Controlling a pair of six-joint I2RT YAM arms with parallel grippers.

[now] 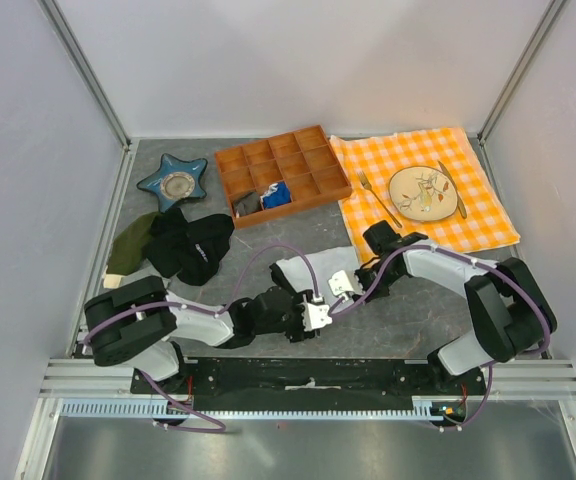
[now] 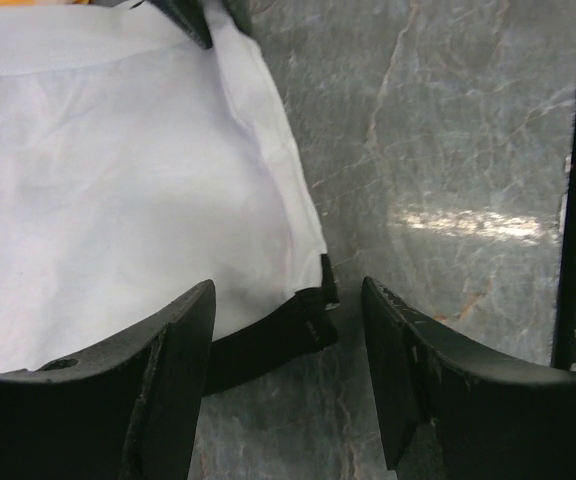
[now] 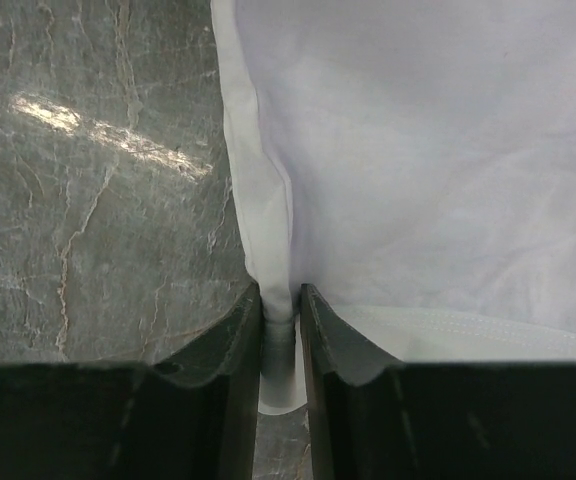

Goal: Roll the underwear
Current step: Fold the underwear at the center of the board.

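**A:** Two grippers on one small garment! The underwear (image 1: 306, 268) lies on the grey stone table (image 1: 418, 310), on the near side of the wooden tray (image 1: 283, 175), just off its near right corner.

**B:** From above you barely get it. Both arms and a purple cable (image 1: 268, 252) cross over it, so only a white patch shows.

**A:** Wrist views help. The right gripper (image 3: 280, 310) has its jaws slightly open, closing around a folded white edge, with a tab of fabric poking out below the fingers. The rest of the garment runs off the top and right of that picture.

**B:** And the left gripper (image 2: 286, 325)? Jaws wide apart, at the garment's black-edged corner. The band slips under one finger and is lost there. Whether a pad touches the fabric, I cannot tell.

**A:** Moving outward. Left of the tray, a blue star-shaped dish (image 1: 173, 182).

**B:** Near-left of the tray, a black clothing heap (image 1: 190, 245), and left of that an olive-green cloth (image 1: 128, 245), partly tucked under the heap.

**A:** Right of the tray, just beside it, an orange checked cloth (image 1: 368, 160) carrying a plate (image 1: 423, 190) and a fork (image 1: 378, 198).

**B:** Inside the tray's near compartments, something dark (image 1: 249, 204) and something blue (image 1: 276, 194), too small to name.
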